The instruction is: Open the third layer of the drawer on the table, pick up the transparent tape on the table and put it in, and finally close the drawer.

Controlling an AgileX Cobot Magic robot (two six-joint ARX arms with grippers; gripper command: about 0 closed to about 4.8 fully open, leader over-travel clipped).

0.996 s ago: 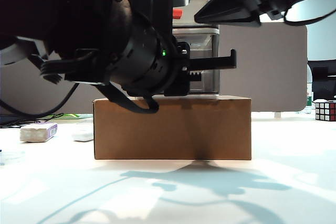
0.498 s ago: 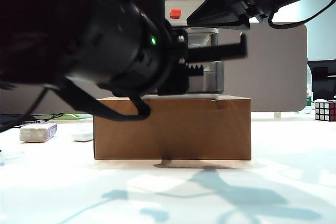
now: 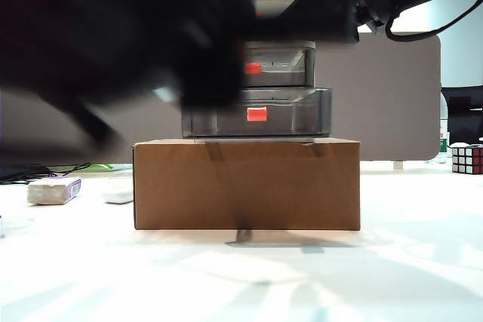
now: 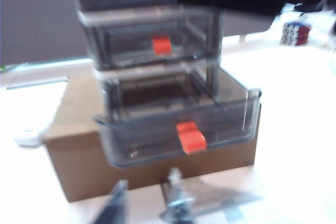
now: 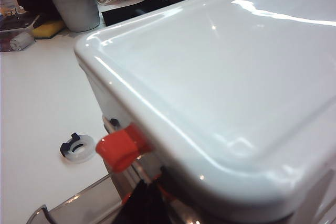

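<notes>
Drawer [image 3: 256,88] stood on a brown cardboard box [image 3: 247,184] on the table [image 3: 241,277] in the exterior view, its third layer [image 3: 256,113] pulled out; the left arm was a dark blur. The left wrist view showed the left gripper [image 4: 147,203] slightly spread, holding nothing. In the right wrist view, the transparent tape [image 5: 79,148] lay on the table beside the unit; the right gripper's state could not be told.

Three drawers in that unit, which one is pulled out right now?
The lowest drawer, the third layer: it juts forward over the cardboard box, its red handle nearest the left gripper. The two drawers above sit flush.
</notes>
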